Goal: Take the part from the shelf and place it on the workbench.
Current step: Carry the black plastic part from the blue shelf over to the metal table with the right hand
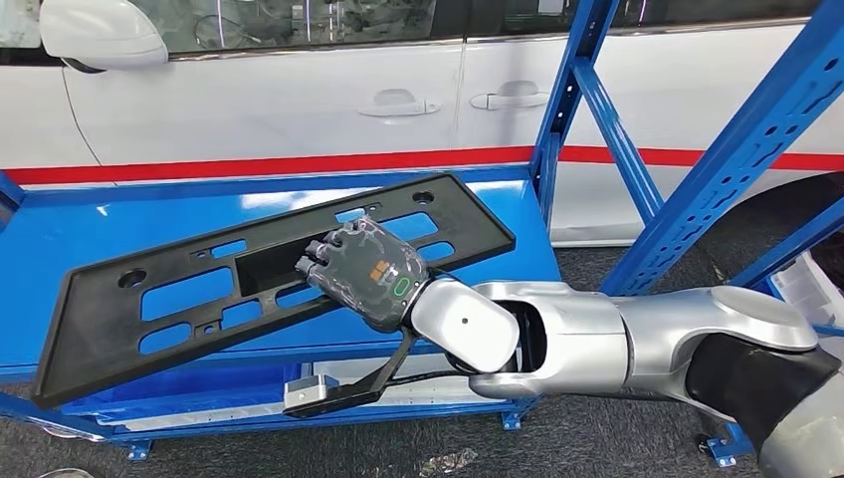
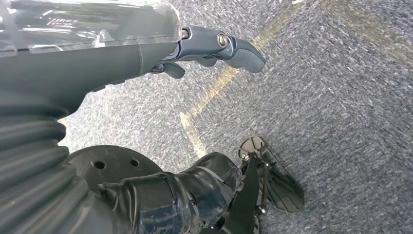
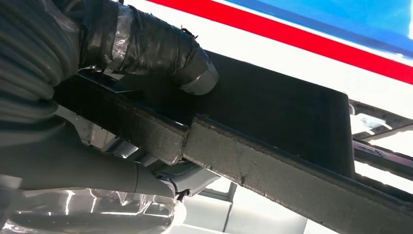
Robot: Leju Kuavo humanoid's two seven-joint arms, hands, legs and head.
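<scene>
Head view: blue metal shelf [image 1: 90, 224] with slanted blue uprights, white car [image 1: 299, 90] with a red stripe right behind it, grey carpet floor [image 1: 597, 448] below. Part [image 1: 199, 289] is a long flat black plastic panel with rectangular cutouts and round holes, held tilted above the shelf deck. Right hand [image 1: 363, 271] grips its near edge mid-length, fingers curled over top, thumb [image 3: 160, 53] underneath. Left hand [image 2: 214, 46] hangs over carpet, fingers loosely apart, holding nothing.
</scene>
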